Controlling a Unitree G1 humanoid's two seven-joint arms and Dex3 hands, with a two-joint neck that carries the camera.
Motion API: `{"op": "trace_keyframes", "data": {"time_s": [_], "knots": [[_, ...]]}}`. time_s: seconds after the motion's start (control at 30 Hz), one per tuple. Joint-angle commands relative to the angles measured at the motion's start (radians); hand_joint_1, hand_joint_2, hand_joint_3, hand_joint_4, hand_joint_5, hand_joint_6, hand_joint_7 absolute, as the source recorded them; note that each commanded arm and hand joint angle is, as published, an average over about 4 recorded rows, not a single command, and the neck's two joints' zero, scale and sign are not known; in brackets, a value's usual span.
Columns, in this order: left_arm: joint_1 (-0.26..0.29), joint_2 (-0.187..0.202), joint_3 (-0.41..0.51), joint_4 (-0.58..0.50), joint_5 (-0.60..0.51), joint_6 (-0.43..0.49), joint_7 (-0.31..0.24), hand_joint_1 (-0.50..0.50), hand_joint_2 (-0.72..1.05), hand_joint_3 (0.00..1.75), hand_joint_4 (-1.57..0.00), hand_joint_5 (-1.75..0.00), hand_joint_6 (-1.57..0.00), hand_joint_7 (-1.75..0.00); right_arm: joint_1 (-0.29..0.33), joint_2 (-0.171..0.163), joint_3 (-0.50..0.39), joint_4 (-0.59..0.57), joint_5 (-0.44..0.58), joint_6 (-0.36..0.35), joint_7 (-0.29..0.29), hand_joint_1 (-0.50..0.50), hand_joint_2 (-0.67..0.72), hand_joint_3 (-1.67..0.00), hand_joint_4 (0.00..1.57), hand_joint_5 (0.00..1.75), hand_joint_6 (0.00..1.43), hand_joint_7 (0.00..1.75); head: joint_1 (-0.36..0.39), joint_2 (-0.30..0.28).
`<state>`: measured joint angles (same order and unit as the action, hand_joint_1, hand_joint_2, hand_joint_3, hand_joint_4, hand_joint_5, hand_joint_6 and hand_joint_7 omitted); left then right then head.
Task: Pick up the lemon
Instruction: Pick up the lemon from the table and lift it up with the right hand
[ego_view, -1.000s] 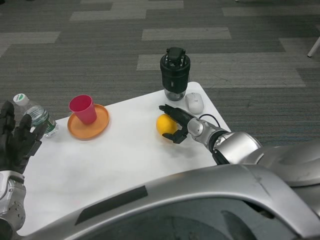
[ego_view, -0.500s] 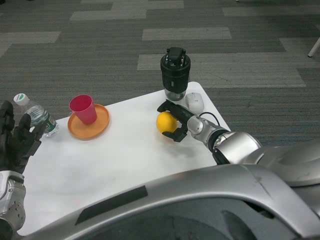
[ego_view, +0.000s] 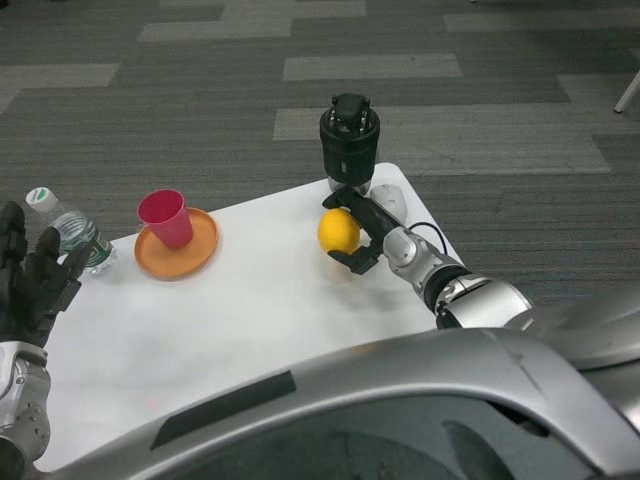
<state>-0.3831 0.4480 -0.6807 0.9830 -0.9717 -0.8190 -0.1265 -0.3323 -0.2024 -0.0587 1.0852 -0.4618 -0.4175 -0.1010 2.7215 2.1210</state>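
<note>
Gripped the lemon (ego_view: 339, 230) in the right hand (ego_view: 362, 228), fingers curled round it above the desk (ego_view: 250, 320) at about one o'clock, just before the black jar (ego_view: 349, 148), with the left hand (ego_view: 30, 285) spread at nine o'clock.

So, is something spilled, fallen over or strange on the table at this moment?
No, the water bottle at the table's left edge stands upright. The pink cup stands upright on the orange plate, and the right hand grips the lemon.
</note>
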Motion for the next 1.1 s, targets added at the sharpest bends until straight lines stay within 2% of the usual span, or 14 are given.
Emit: {"op": "trace_keyframes", "data": {"time_s": [0.03,0.27,0.53,0.67,0.73,0.93,1.0,1.1], "knots": [[-0.001,0.018,0.007,0.002,-0.004,-0.005,0.001,0.5,1.05,0.09,0.0,-0.21,0.0,0.0,0.022,0.008,0.0,-0.082,0.033,-0.007,-0.001,-0.33,-0.54,-1.27,0.09,1.75,0.29,1.33,0.004,0.005],[-0.001,0.018,0.007,0.002,-0.002,-0.005,0.001,0.5,1.05,0.04,0.0,-0.21,0.0,0.0,0.043,0.007,0.101,-0.169,0.178,-0.037,0.004,-0.38,-0.54,-1.27,0.09,1.75,0.29,1.33,0.022,0.016],[-0.003,0.018,0.009,0.002,-0.002,-0.005,0.001,0.5,1.05,0.09,0.0,-0.21,0.0,0.0,0.044,-0.005,0.258,-0.299,0.354,-0.063,0.004,-0.35,-0.54,-1.27,0.09,1.75,0.29,1.33,0.14,0.042],[-0.003,0.018,0.009,0.002,-0.002,-0.005,0.001,0.5,1.05,0.09,0.0,-0.21,0.0,0.0,0.044,-0.01,0.287,-0.331,0.391,-0.068,0.004,-0.38,-0.54,-1.27,0.09,1.75,0.29,1.33,0.242,0.049],[-0.004,0.018,0.008,0.002,-0.002,-0.005,0.001,0.5,1.05,0.09,0.0,-0.21,0.0,0.0,0.044,-0.011,0.299,-0.342,0.411,-0.073,0.004,-0.35,-0.54,-1.27,0.09,1.75,0.29,1.33,0.293,0.049],[-0.007,0.018,0.009,0.003,-0.001,-0.005,0.001,0.5,1.05,0.09,0.0,-0.21,0.0,0.0,0.044,-0.014,0.304,-0.365,0.43,-0.078,0.004,-0.36,-0.54,-1.27,0.11,1.75,0.29,1.33,0.376,0.047],[-0.007,0.018,0.008,0.003,-0.001,-0.005,0.001,0.5,1.05,0.09,0.0,-0.21,0.0,0.0,0.044,-0.017,0.302,-0.37,0.43,-0.078,0.004,-0.34,-0.54,-1.27,0.09,1.75,0.29,1.33,0.396,0.048],[-0.007,0.018,0.008,0.003,-0.001,-0.005,0.001,0.5,1.05,0.09,0.0,-0.21,0.0,0.0,0.044,-0.018,0.298,-0.37,0.43,-0.078,0.004,-0.36,-0.54,-1.27,0.09,1.75,0.29,1.33,0.407,0.05]]}}
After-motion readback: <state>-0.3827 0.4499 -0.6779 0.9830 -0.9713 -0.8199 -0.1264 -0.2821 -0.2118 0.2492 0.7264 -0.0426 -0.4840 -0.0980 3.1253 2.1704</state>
